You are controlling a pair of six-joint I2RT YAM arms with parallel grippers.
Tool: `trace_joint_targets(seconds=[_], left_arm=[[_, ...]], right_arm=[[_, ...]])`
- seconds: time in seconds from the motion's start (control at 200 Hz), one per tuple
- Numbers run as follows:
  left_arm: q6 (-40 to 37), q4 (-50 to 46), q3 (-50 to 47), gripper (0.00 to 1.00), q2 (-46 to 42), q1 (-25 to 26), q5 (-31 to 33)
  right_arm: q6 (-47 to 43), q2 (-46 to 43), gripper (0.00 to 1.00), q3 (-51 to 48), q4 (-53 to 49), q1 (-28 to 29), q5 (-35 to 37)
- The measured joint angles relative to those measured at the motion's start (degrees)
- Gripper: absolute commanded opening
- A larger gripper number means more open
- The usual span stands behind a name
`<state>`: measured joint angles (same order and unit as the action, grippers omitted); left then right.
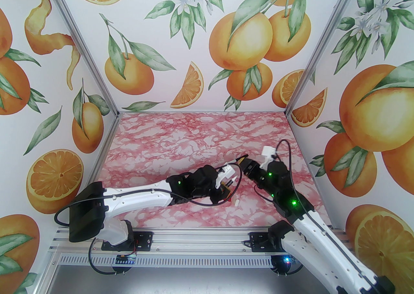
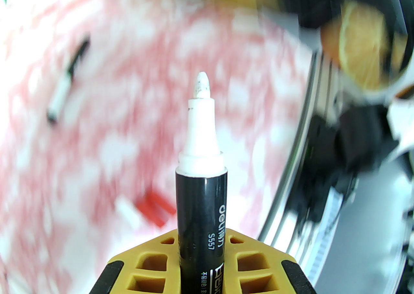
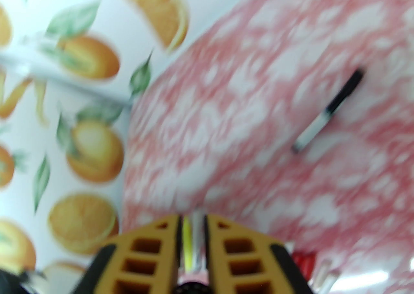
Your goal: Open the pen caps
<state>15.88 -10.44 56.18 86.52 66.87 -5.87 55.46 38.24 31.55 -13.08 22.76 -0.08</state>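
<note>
Since the pen [image 2: 200, 195] in the left pincer [image 2: 200, 236] already showed its bare white tip [image 2: 202, 87], the step in hand seemed to be the end of one uncapping. The pulling apart looked done, and the two pincers stood near each other above the table [image 1: 181, 143]. The left pincer was closed tight on the black barrel, and the pen stood out straight between its fingers, tip pointing away. The right pincer [image 3: 192, 221] was closed too. Something thin, yellow and grey, showed in the narrow slit between its fingers, but the blur did not let me tell if this was a cap. A red cap [image 2: 155, 207], as it seemed, lay on the table just below the held pen. Another pen [image 3: 330, 111], seemingly with its black cap on, lay well apart from both pincers. In my judgement the next move called for laying down the open pen, then going to that capped one, with one pincer on the barrel and the other on the cap
</note>
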Motion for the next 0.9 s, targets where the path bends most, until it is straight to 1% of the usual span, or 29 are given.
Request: trace_joint_targets(seconds=[0.075,0.17,0.34,0.475,0.545,0.711,0.791,0.901], left_arm=[[-0.04,-2.56,-0.24,0.03,0.0,0.52,0.66],[-0.17,-4.28,-0.28,0.02,0.0,0.68,1.44],[0.11,-5.35,-0.87,0.02,-1.57,0.59,2.34],[0.72,-4.96,-2.01,0.02,-5.29,-0.42,2.19],[1.53,-4.33,-2.95,0.02,-7.28,-1.73,1.42],[3.45,-2.4,-6.29,0.03,-12.37,-6.23,-0.79],[4.02,-1.9,-7.61,0.03,-14.86,-8.07,-1.38],[4.55,-1.4,-8.9,0.03,-17.94,-9.35,-1.68]], right_arm=[[-0.07,0.07,0.1,0.02,-0.02,0.02,2.86],[-0.5,0.44,0.1,0.11,0.31,0.02,4.68],[-2.91,1.92,0.11,0.35,-0.52,0.02,5.03],[-6.32,1.84,0.12,0.5,-5.92,0.5,5.09],[-7.72,1.33,0.13,0.46,-9.64,1.9,5.31],[-9.05,-1.2,0.15,-1.4,-16.15,7.8,7.52],[-8.85,-1.49,0.15,-4.04,-17.68,10.12,8.15],[-8.09,-1.46,0.14,-8.92,-18.69,11.34,8.28]])
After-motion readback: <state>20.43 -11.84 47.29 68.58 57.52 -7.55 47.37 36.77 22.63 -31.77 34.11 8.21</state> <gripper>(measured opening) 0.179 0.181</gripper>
